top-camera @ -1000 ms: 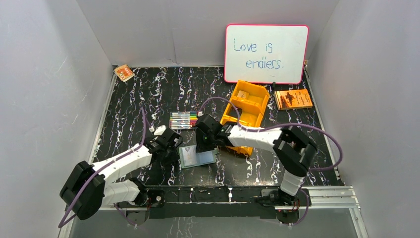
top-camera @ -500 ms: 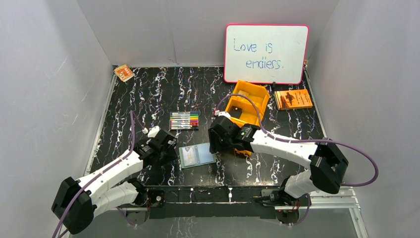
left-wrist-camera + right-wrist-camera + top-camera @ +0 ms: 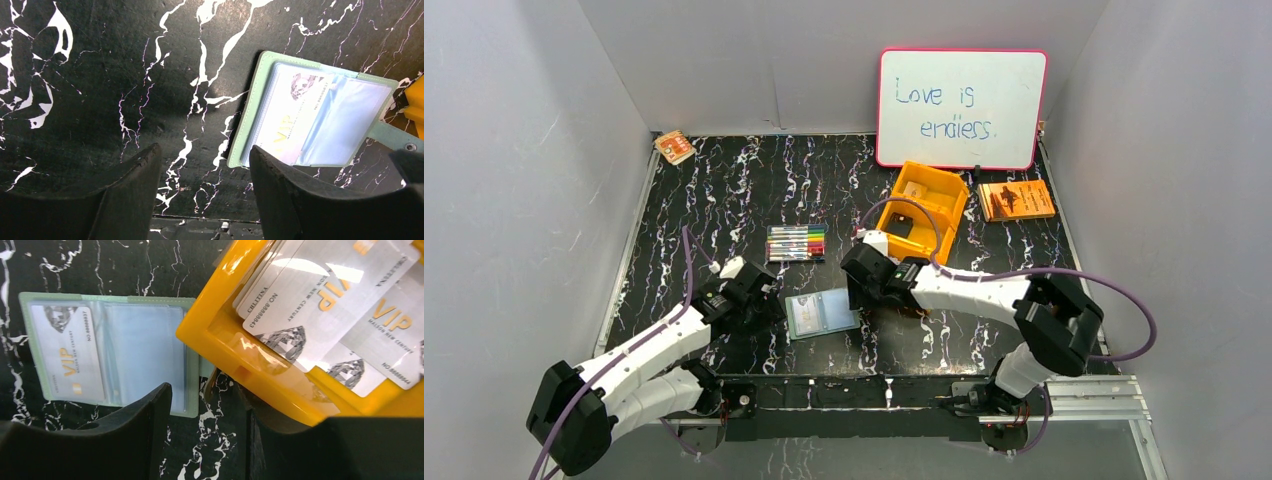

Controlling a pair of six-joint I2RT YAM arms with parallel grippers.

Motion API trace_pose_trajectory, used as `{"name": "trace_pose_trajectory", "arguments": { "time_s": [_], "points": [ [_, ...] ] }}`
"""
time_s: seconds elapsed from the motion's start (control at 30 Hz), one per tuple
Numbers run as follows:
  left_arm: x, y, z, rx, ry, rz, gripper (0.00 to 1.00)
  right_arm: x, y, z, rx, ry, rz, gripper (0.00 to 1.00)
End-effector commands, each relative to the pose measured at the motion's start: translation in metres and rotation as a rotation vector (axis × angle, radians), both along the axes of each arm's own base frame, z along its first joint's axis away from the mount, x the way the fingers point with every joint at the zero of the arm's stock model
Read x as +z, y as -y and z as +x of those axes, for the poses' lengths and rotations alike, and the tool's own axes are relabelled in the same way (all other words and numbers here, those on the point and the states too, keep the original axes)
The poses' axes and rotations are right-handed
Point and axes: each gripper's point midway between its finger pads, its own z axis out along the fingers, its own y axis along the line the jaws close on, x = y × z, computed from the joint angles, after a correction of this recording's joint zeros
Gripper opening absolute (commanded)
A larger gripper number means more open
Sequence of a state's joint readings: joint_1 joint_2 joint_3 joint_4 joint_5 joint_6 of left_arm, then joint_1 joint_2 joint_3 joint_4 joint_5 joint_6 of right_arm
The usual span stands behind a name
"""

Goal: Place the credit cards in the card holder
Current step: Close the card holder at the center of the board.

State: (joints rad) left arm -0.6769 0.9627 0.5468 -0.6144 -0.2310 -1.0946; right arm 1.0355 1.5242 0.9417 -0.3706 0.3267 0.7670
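Note:
The card holder [image 3: 822, 314] lies open and flat near the table's front edge, between my two grippers. One pale VIP credit card [image 3: 67, 352] sits in its left pocket [image 3: 287, 120]; the right pocket shows only clear blue plastic. Several more credit cards [image 3: 320, 295] lie in the near compartment of the orange bin [image 3: 220, 340]. My left gripper [image 3: 204, 150] hangs open just left of the holder, over bare table. My right gripper [image 3: 205, 395] is open too, over the gap between the holder's right edge and the bin, holding nothing.
The orange bin [image 3: 945, 180] runs back to the right behind the holder. A pack of markers [image 3: 796, 242] lies behind the holder. A whiteboard [image 3: 959, 108] leans on the back wall, with an orange booklet [image 3: 1016, 200] at the right and a small packet [image 3: 674, 147] in the far left corner.
Both grippers have opened and drawn off the card holder: the left one only slightly, the right one toward the bin. The holder stays flat with a card in it.

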Motion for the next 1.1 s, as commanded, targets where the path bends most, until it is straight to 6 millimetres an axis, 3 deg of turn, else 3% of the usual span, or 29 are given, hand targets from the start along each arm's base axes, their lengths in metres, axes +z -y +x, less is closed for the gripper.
{"name": "trace_pose_trajectory", "arguments": {
  "time_s": [0.0, 0.1, 0.33, 0.43, 0.67, 1.07],
  "points": [
    [-0.004, -0.006, -0.009, 0.015, -0.026, 0.006, 0.63, 0.007, -0.013, 0.018, -0.038, 0.052, 0.014, 0.56],
    [-0.005, -0.006, -0.009, 0.017, -0.031, 0.004, 0.63, 0.005, -0.012, 0.019, -0.042, 0.047, 0.008, 0.52],
    [-0.005, -0.006, -0.009, 0.016, -0.03, 0.006, 0.62, 0.0, -0.018, 0.015, -0.018, 0.015, 0.017, 0.25],
    [-0.006, -0.006, -0.009, 0.015, -0.032, 0.009, 0.61, 0.0, -0.019, 0.014, -0.009, 0.01, 0.016, 0.2],
    [-0.007, -0.007, -0.009, 0.015, -0.034, 0.011, 0.61, 0.013, -0.023, 0.013, 0.019, 0.013, 0.037, 0.0],
    [-0.016, -0.007, -0.011, 0.021, -0.046, 0.015, 0.57, 0.076, -0.076, -0.032, 0.299, -0.065, 0.407, 0.0]
  ]
}}
